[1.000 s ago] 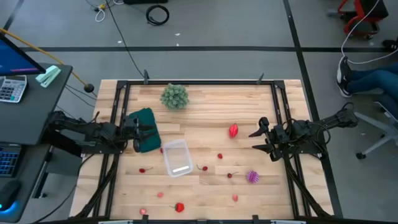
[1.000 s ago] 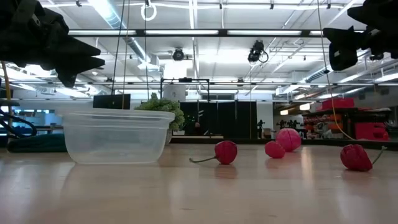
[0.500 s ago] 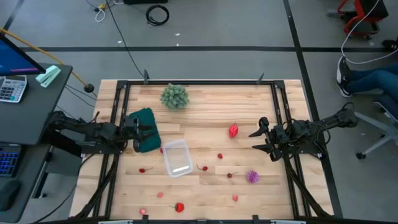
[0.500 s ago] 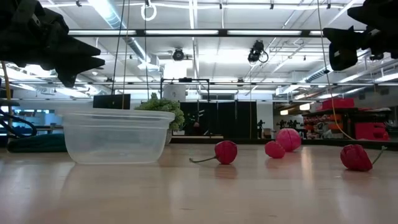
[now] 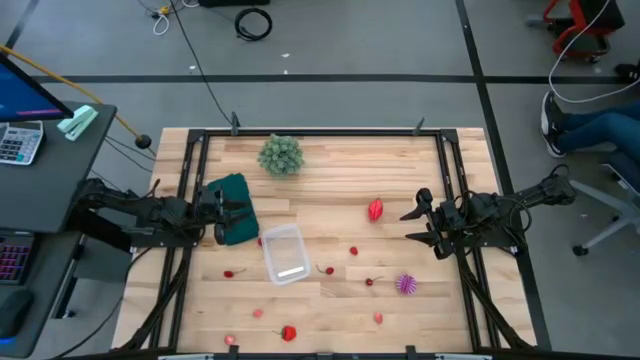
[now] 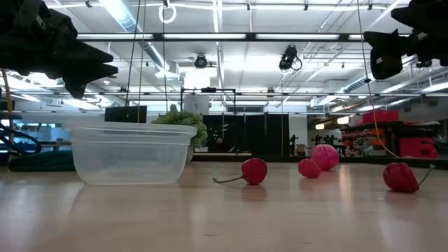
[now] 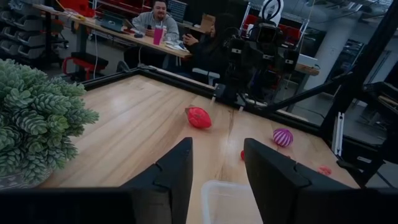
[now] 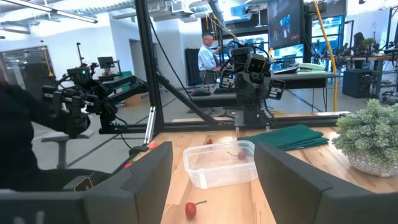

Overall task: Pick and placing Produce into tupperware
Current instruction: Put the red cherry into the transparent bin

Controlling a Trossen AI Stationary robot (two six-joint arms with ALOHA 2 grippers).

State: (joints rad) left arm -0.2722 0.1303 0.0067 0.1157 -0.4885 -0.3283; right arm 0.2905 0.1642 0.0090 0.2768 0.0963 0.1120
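On the table (image 5: 330,190) I count one clear tupperware (image 5: 284,252), one bushy green plant (image 5: 281,155), one dark green piece (image 5: 232,208), one spiky purple piece (image 5: 405,284), and ten red or pink produce pieces.

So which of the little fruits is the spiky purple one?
The spiky purple piece, on the table's right side near the right pincer. All the others are red or pink.

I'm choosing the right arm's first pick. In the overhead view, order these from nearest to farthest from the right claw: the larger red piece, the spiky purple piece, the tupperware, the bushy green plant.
From the right claw:
1. Larger red piece, just to its left.
2. Spiky purple piece, toward the table's near edge; these two are close.
3. Tupperware, mid-table.
4. Bushy green plant, near the far edge, a little left of the middle.
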